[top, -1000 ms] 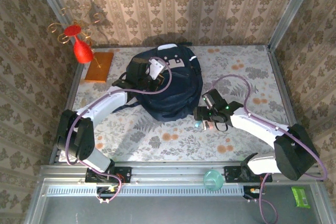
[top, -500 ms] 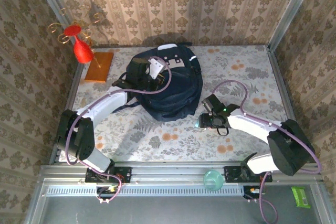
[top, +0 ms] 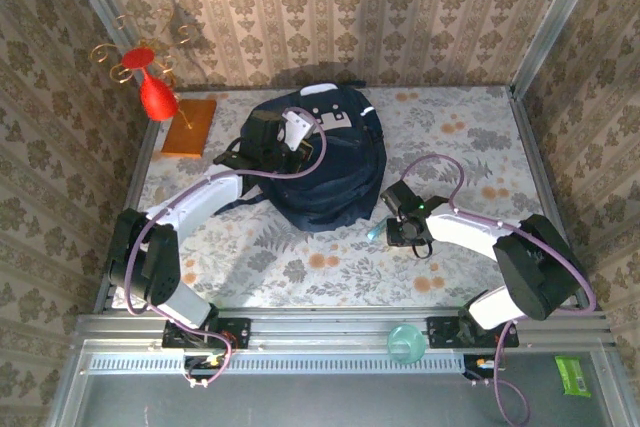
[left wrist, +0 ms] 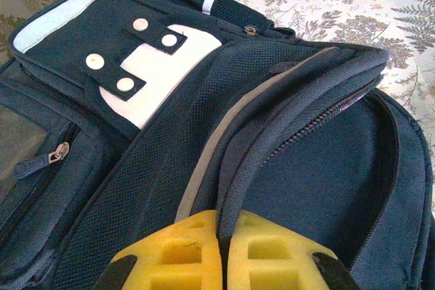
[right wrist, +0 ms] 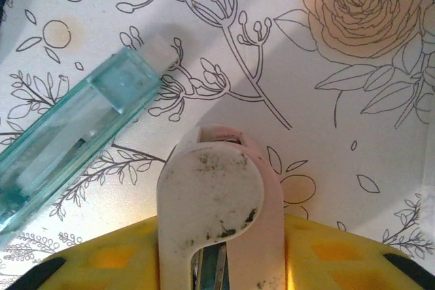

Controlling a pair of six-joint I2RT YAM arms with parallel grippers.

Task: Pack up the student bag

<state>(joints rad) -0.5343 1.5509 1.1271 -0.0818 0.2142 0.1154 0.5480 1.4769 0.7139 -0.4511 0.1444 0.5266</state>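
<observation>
Far left, back corner: red vase [top: 156, 95] with gold wire curls stands beside a wooden board [top: 190, 125] lying flat on the table [top: 300, 257], which has a floral cover.

Left arm reaches from the near-left edge up onto the student bag [top: 335, 182]. The bag lies in the middle of the table, toward the back wall, and is the largest item present. It is dark navy, with the grey-white front patch [left wrist: 160, 73] facing up and four pale round studs on its black tabs. A thin pale stripe runs along the mesh panel. One zipper pull [left wrist: 58, 154] shows on the side pocket at left.

Left fingers [left wrist: 200, 256]: yellow, pressed together, pinching the padded rim of the bag's main opening. The rim rises between them and the zipper teeth run up and to the right from the pinch. The flap is held up off the darker inner panel.

Right of the bag: right fingers [top: 398, 230] point down at the table, just beside the bag's near-right edge. In the wrist view, a pale pink plastic piece [right wrist: 214, 202] with a scuffed white face sits between the yellow fingers, which lie against both of its sides. Cannot tell whether it is lifted off the table.

A clear teal case [right wrist: 68, 151] with a white cap lies diagonally on the table, just left of the pink piece and not touching it.

Near rail: teal cup [top: 404, 342] at centre-right, green packet [top: 573, 375] at far right.
</observation>
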